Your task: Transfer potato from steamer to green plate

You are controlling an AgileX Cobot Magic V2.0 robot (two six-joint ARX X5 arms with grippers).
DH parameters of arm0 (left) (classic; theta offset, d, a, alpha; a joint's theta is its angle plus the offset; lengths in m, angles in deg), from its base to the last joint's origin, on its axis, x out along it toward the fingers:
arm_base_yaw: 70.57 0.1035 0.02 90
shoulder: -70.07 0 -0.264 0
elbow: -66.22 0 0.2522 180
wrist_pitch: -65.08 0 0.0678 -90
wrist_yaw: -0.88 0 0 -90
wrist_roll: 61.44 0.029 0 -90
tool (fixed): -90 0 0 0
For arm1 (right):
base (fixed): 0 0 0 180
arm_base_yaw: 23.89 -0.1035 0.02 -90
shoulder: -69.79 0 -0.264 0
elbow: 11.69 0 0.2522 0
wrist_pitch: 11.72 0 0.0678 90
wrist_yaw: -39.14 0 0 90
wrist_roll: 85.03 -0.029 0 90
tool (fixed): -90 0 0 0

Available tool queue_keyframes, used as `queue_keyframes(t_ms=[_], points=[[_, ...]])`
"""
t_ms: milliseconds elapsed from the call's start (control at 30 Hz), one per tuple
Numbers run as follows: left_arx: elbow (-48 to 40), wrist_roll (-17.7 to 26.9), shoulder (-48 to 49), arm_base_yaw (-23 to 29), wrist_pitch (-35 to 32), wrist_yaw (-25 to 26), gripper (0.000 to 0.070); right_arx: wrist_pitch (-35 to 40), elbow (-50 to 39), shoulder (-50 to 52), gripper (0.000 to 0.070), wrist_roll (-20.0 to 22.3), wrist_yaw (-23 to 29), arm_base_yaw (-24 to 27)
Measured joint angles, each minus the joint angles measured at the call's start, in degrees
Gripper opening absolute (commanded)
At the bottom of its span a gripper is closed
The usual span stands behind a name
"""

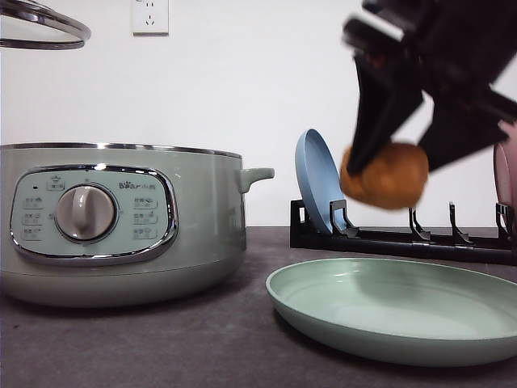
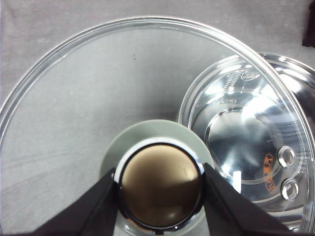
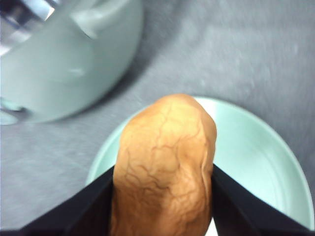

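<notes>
My right gripper [image 1: 386,162] is shut on the orange-brown potato [image 1: 388,175], held in the air above the pale green plate [image 1: 404,311]. In the right wrist view the potato [image 3: 165,167] sits between the black fingers [image 3: 88,206] with the plate [image 3: 256,157] below it. The sage-green steamer [image 1: 121,222] stands at the left, lid off. My left gripper [image 2: 160,189] is shut on the knob of the glass lid [image 2: 98,98], held up beside the open steamer bowl [image 2: 251,132]; the lid's rim [image 1: 44,24] shows at the top left of the front view.
A black dish rack [image 1: 404,238] runs along the back right with an upright blue plate [image 1: 317,182] and a pink plate [image 1: 505,174] at the edge. The dark grey table [image 1: 161,347] lies in front. A wall socket [image 1: 149,16] is behind.
</notes>
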State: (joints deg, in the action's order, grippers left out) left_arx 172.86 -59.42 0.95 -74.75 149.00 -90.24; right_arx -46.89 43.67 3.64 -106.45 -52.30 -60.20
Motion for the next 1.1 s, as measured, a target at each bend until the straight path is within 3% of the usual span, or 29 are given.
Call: queue_keyframes(t_ms=[367, 567, 700, 900, 1100], points=[[0.0, 0.0, 0.0, -3.1, 0.0, 1.28, 0.0009, 8.18, -6.39, -6.42, 0.0251, -5.15, 1.67, -0.07], [0.0, 0.0, 0.0, -4.95, 0.0, 3.49, 0.0009, 9.06, -6.37, -9.87, 0.0363, -5.52, 1.67, -0.19], [0.0, -0.02, 0.0, -6.37, -0.02, 4.11, 0.0009, 9.12, -6.37, -10.06, 0.0401, -5.58, 1.66, -0.28], [0.0, -0.02, -0.07, -8.9, -0.35, 5.53, 0.0008, 8.85, -6.37, -10.08, 0.0574, -5.63, 1.65, -0.33], [0.0, -0.02, -2.37, -11.77, -3.04, 5.95, 0.0009, 8.23, -5.99, -7.15, 0.0593, -5.63, 2.13, -0.33]])
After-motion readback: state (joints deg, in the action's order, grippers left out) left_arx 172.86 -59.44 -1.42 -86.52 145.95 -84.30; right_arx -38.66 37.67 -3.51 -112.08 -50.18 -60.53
